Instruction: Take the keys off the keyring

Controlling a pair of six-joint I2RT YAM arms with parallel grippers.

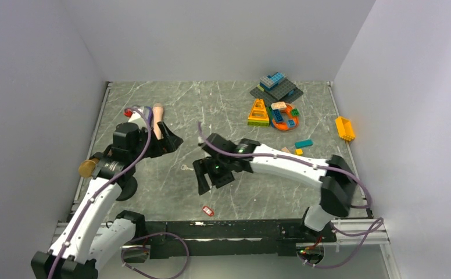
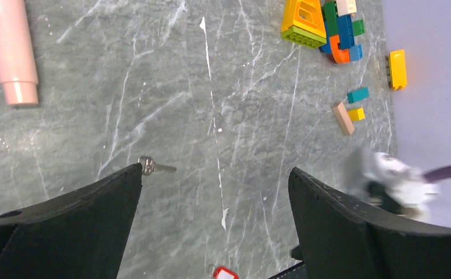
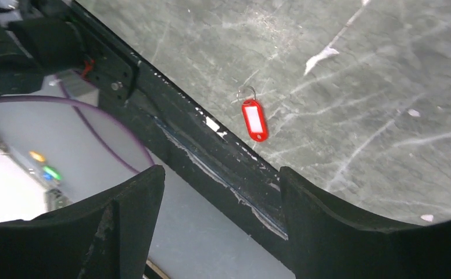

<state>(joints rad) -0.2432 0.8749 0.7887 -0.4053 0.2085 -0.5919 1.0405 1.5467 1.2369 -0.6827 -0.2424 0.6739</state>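
Observation:
A small silver key [image 1: 185, 168] lies alone on the grey marble table; in the left wrist view the key [image 2: 153, 167] sits just off my left finger's tip. The red keyring tag [image 1: 208, 210] with its thin ring lies apart from it near the table's front edge. The tag also shows in the right wrist view [image 3: 254, 120] and at the bottom of the left wrist view [image 2: 225, 273]. My left gripper [image 1: 171, 141] is open and empty, above the table left of the key. My right gripper [image 1: 210, 181] is open and empty, between key and tag.
A pink cylinder [image 1: 158, 119] lies at the back left beside a small red piece [image 1: 128, 112]. Toy blocks [image 1: 274, 100] cluster at the back right, with a yellow block [image 1: 344, 128] and small loose blocks [image 1: 303, 145] at the right. A black rail [image 3: 211, 145] edges the table front.

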